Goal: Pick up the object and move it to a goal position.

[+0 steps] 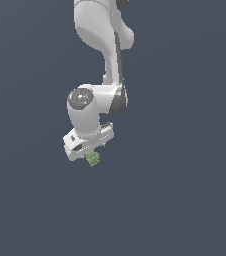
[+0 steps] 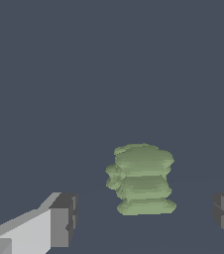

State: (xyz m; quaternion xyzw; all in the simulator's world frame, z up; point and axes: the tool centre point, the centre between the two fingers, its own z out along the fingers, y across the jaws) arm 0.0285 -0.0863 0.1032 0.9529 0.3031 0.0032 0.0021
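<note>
The object is a tiny olive-green ridged, lumpy piece (image 1: 93, 159) lying on the dark grey floor, just under the lower edge of the white gripper hand in the exterior view. In the wrist view the object (image 2: 141, 179) sits between the two grey fingertips (image 2: 64, 220), with clear gaps on both sides. My gripper (image 2: 144, 216) is open and touches nothing. In the exterior view the gripper (image 1: 88, 154) hangs straight over the object and its fingers are mostly hidden by the hand.
The white arm (image 1: 102, 30) comes down from the top of the exterior view. The floor (image 1: 185, 200) is a plain dark grey surface with no other objects or goal marker in view.
</note>
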